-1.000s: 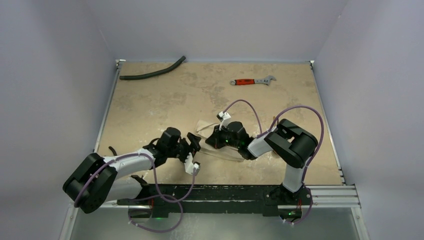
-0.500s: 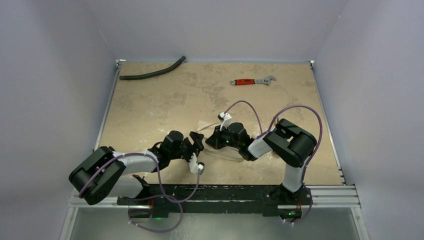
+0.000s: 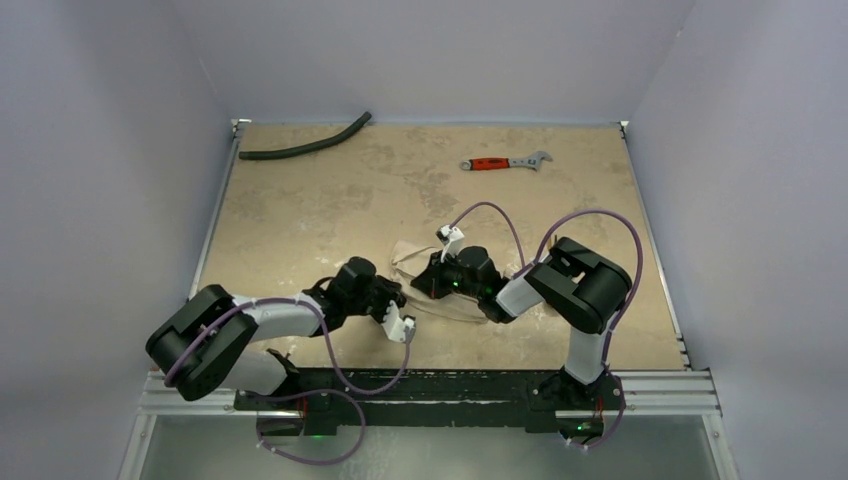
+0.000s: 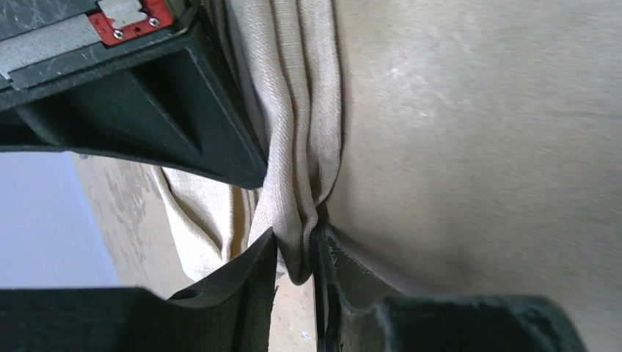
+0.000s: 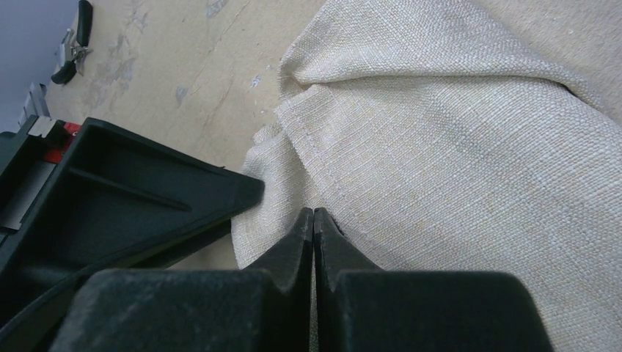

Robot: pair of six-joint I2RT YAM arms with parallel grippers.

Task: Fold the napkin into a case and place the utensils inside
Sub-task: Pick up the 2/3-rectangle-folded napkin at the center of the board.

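You're on the folding step. The soft cream cloth napkin (image 4: 301, 147) lies bunched just toward 6 o'clock of the centre of the mottled sandy tabletop (image 3: 300, 200). Your left gripper (image 4: 295, 253), at its 9 o'clock side, has narrow jaws nipping a gathered pleat. Your right gripper (image 5: 314, 220), at 3 o'clock, is closed tight at the hem, and I can't tell if it has caught cloth. Next, I'd judge, carry the pleat across evenly without dragging the whole cloth.

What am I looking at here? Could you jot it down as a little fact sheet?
Cloth: beige napkin, rumpled, between the tools
Left tool: pinching a bunched fold of it
Right tool: closed, tips at the napkin's hem
Far edge: red-handled wrench, black hose
Folding: not yet a case
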